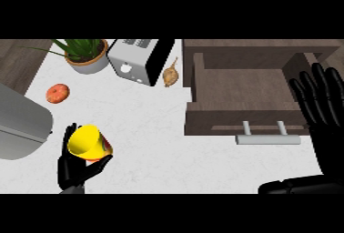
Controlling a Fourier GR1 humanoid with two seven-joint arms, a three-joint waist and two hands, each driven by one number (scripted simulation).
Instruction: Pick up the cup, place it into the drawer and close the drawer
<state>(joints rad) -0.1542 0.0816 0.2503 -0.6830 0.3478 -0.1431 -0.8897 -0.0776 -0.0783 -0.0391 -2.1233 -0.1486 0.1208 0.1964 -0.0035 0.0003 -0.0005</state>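
- L hand [79, 169] curled round yellow cup [88, 143], prob. lifted off surface [154, 132]
- R hand [321, 98] fingers straight, over open drawer [245, 93] right edge

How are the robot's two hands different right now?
The left hand has its fingers curled round a yellow cup, tilted so its opening shows; the right hand holds nothing, fingers straight and pointing up. The left hand is over the white counter, while the right hand is beside the open drawer. Both are black.
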